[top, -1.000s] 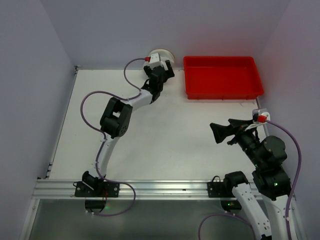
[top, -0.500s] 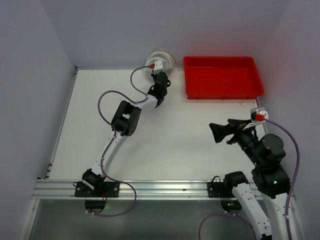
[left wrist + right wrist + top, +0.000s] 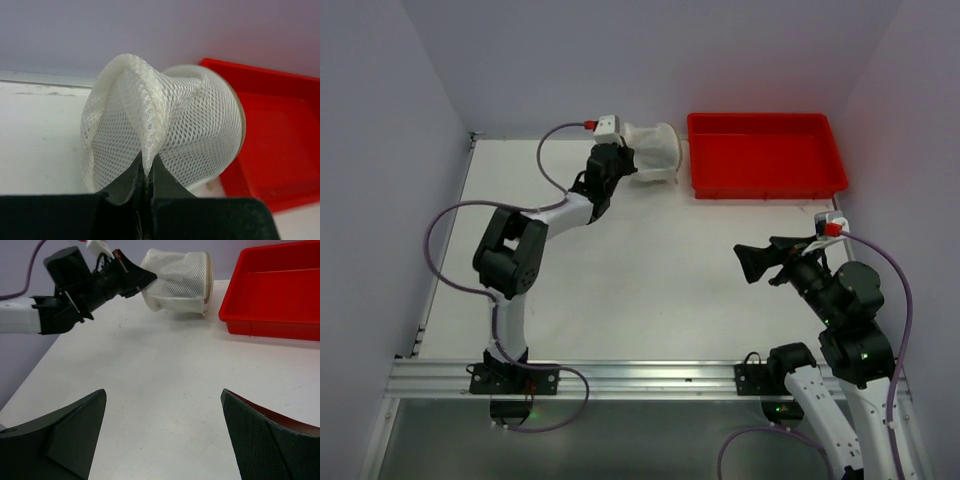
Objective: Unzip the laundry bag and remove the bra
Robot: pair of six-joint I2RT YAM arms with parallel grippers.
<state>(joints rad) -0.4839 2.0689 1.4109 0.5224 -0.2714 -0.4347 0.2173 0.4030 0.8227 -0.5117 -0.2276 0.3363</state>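
The laundry bag (image 3: pixel 655 151) is a white mesh drum lying on its side at the back of the table, just left of the red tray. My left gripper (image 3: pixel 623 163) is shut on a pinched fold of its mesh (image 3: pixel 146 131) at the bag's left end; the same bag (image 3: pixel 179 281) shows in the right wrist view with the left gripper (image 3: pixel 150 276) at its left end. No zipper shows and the bra is hidden. My right gripper (image 3: pixel 752 265) hangs open over the right side of the table, far from the bag, nothing between its fingers (image 3: pixel 75 432).
A red rectangular tray (image 3: pixel 765 153) stands at the back right, its near left corner close to the bag. The back wall runs right behind the bag. White tabletop (image 3: pixel 650 270) lies between the two arms.
My left gripper has shut on the bag's mesh, and the bag has gone from against the back wall onto its side on the table. The right arm has barely moved.
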